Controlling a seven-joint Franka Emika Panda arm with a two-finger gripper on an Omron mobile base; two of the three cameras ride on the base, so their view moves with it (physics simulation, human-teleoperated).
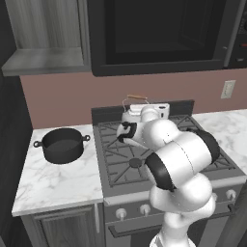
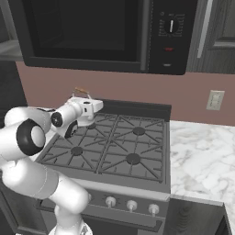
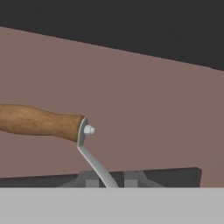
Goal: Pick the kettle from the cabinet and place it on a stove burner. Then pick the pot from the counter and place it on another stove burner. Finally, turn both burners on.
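Gripper (image 2: 90, 106) at kettle (image 1: 129, 115) over rear burner; pot (image 1: 61, 144) waiting on desk (image 1: 58, 183), knobs untouched.

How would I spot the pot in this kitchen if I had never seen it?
Start at the stove with its black grates, then look to the white marble counter just left of it. The pot sits there towards the back: short, wide, dark and lidless, with two small loop handles. The kettle at the stove's back is smaller, silvery, with a wood-topped arched handle.
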